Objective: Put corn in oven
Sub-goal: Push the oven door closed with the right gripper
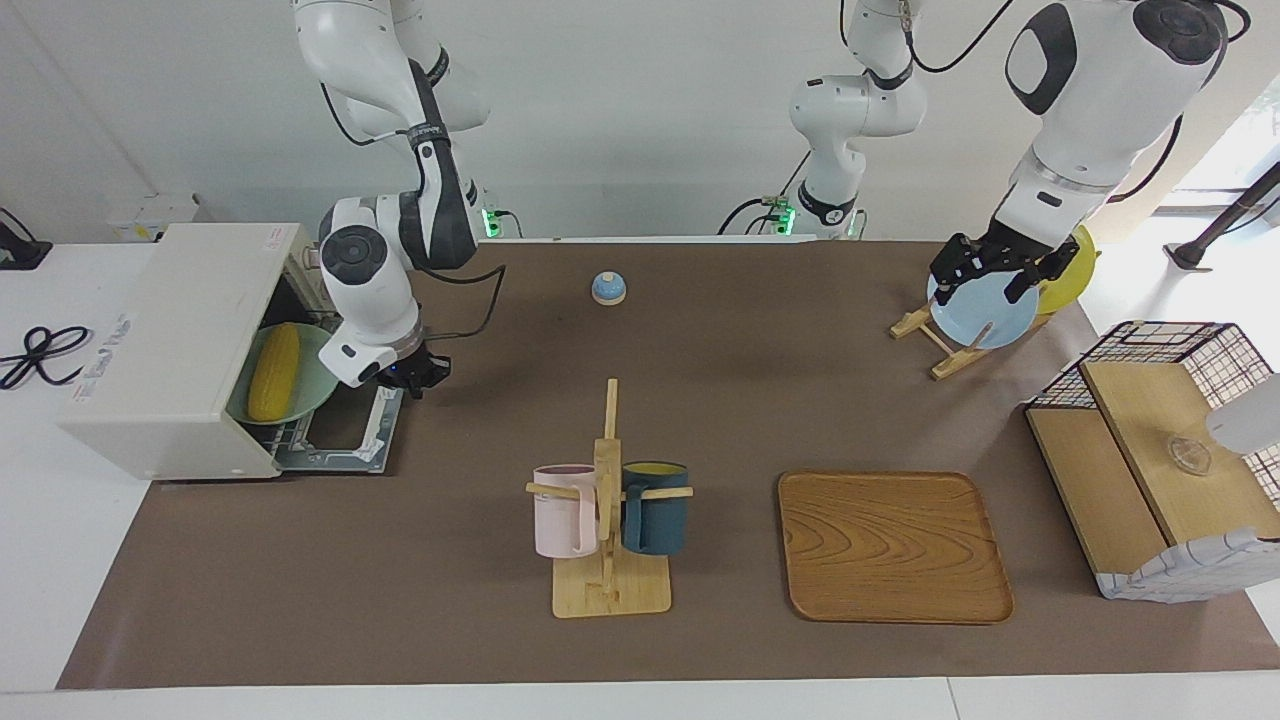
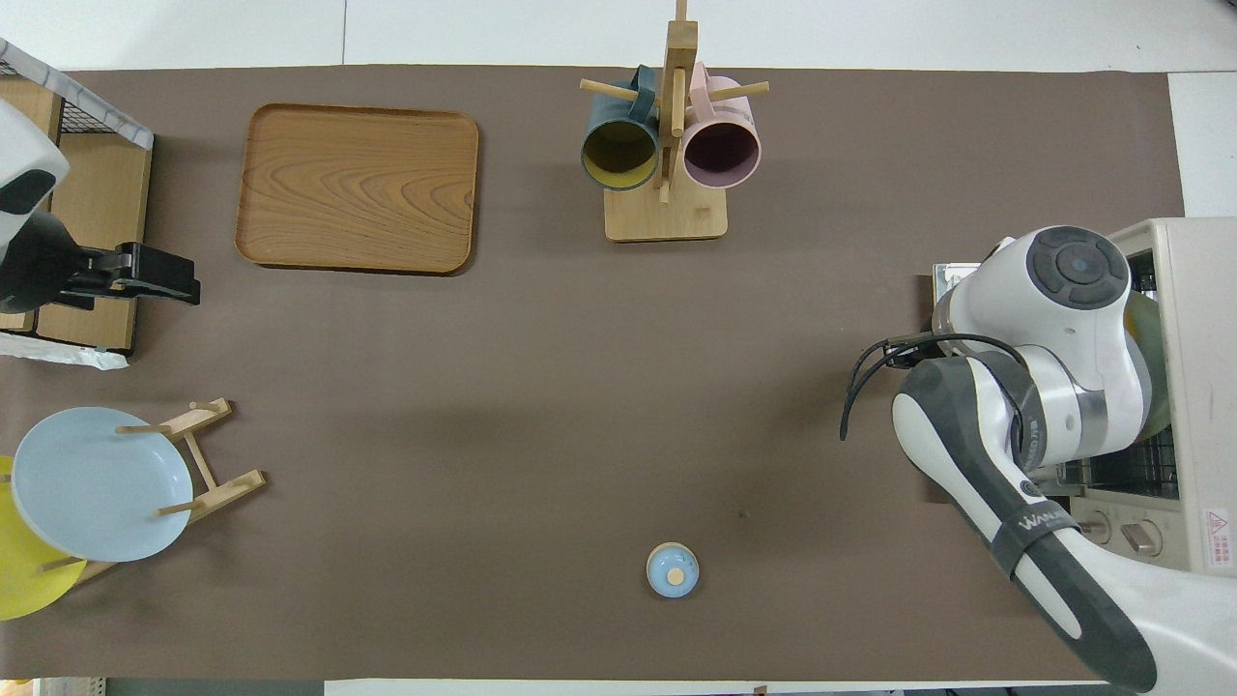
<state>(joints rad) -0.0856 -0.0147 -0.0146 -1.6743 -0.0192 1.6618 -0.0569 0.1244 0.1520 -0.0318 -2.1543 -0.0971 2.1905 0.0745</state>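
The yellow corn (image 1: pixel 273 371) lies on a pale green plate (image 1: pixel 314 382) that rests on the wire rack inside the off-white oven (image 1: pixel 170 340). The oven's door (image 1: pixel 350 440) hangs down flat. My right gripper (image 1: pixel 416 378) is shut and holds nothing. It hovers over the door's outer edge, clear of the corn and plate. In the overhead view the right arm covers the gripper and most of the oven (image 2: pixel 1198 387) mouth. My left gripper (image 1: pixel 990 272) waits open in the air at the left arm's end, near the wire-and-wood basket, holding nothing.
A mug stand (image 1: pixel 608 520) with a pink and a dark blue mug stands mid-table. A wooden tray (image 1: pixel 893 547) lies beside it. A small blue bell (image 1: pixel 608 288) sits nearer the robots. A blue plate (image 1: pixel 980 310) leans in a rack beside a wire-and-wood basket (image 1: pixel 1160 450).
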